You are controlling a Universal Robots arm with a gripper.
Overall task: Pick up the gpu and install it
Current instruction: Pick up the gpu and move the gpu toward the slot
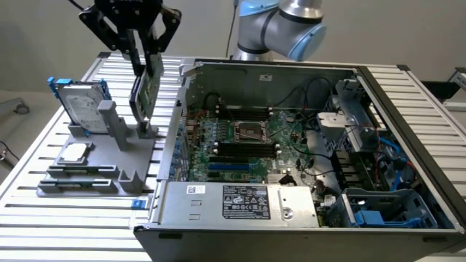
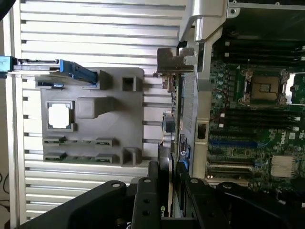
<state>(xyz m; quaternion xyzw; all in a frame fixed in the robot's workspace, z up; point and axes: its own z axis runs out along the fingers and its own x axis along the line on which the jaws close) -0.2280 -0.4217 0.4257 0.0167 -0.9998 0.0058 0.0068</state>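
The gpu (image 1: 146, 87) hangs upright, a thin card with its green board facing the open computer case (image 1: 291, 136). My gripper (image 1: 143, 59) comes down from above and is shut on the card's upper part. The card's lower end is in the air, clear of the grey holder (image 1: 95, 174). In the wrist view the gpu (image 2: 175, 119) shows edge-on with its silver bracket (image 2: 174, 59) at the far end, pinched between my black fingers (image 2: 151, 191). The green motherboard (image 1: 248, 142) lies inside the case beside it.
A silver hard drive in a blue frame (image 1: 80, 103) stands at the holder's back. A processor chip (image 1: 75, 153) lies in a holder pocket. The power supply (image 1: 240, 202) fills the case's front. The case wall (image 1: 178, 109) rises between holder and motherboard. Everything rests on a slatted table (image 1: 43, 218).
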